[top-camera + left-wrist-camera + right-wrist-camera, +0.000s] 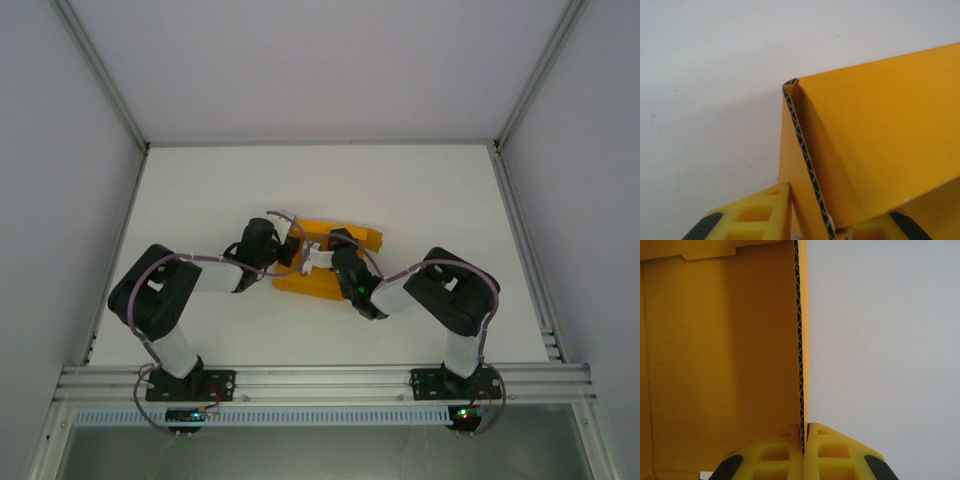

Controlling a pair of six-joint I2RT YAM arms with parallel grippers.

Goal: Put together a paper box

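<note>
Top external view shows the paper box (312, 284) at the middle of the table (420, 190), between the 2 arms. It is orange-yellow card, partly folded: a low wall stands along its near side and another raised part lies toward the far right.

Left wrist view shows a doubled-over wall with a dark corrugated edge running down between the yellow fingers (757, 216). The left gripper (822, 226) is still part open around this fold, with 1 finger on each side of it.

Right wrist view shows the right gripper (804, 441) clenched on a single upright wall, its 2 pads meeting the thin fluted edge from both sides. To the left of that wall lies the box's inside: plain card with faint horizontal ribbing and a flap folded across the top.
</note>
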